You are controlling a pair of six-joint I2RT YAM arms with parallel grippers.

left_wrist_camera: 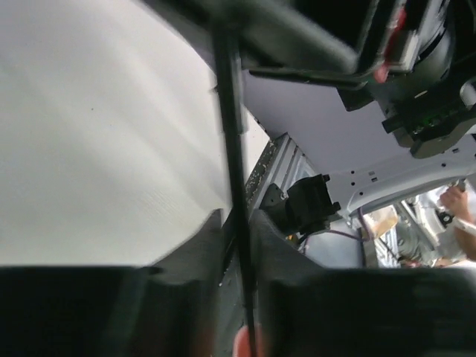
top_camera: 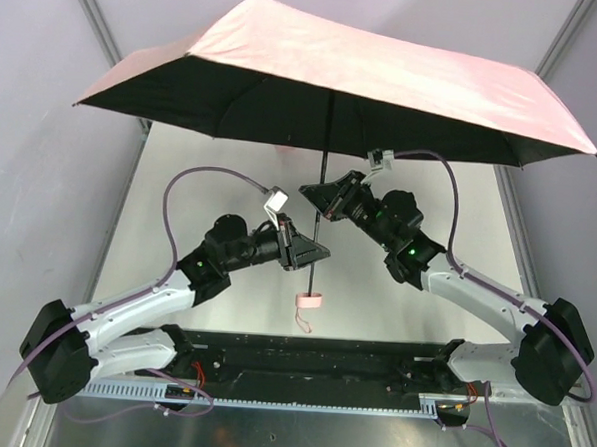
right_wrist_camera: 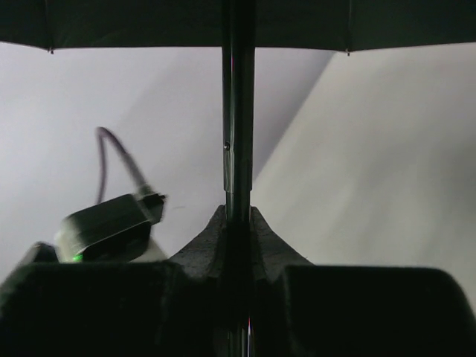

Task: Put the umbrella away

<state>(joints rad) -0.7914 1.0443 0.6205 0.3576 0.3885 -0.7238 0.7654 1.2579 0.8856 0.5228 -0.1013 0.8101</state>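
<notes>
1. Plainly, no brand or word can be read anywhere. The white block point(top_camera: 278, 197) on the left arm's purple cable point(top_camera: 185, 183) is too small to show any lettering.
2. The umbrella point(top_camera: 367, 72) is open above the middle of the desk point(top_camera: 404, 314), pale pink on top with a dark lining point(top_camera: 245, 106) beneath.
3. The left tool point(top_camera: 315, 252) is still closing around the thin black shaft point(top_camera: 324, 155) low down, just above the small pink handle point(top_camera: 309, 300). In the left wrist view its fingers point(left_wrist_camera: 195, 249) close on the shaft point(left_wrist_camera: 234, 149) from both sides.
4. The right tool point(top_camera: 320, 197) pinches the same shaft higher up, reaching in from the right. In the right wrist view its fingers point(right_wrist_camera: 204, 238) meet at the shaft point(right_wrist_camera: 238, 111).
5. The canopy hides the far part of the desk from the top camera.
6. From above, the wrist loop can be told apart from the handle. Whether the handle touches the desk cannot be told.
7. The left wrist view shows the handle point(left_wrist_camera: 242, 346) only as a blurred pink sliver at its bottom edge.
8. The right wrist view cuts the canopy down to a strip of lining point(right_wrist_camera: 111, 22) along the top edge.
9. The lower part of both wrist views is filled by the dark, out-of-focus tool bodies.
</notes>
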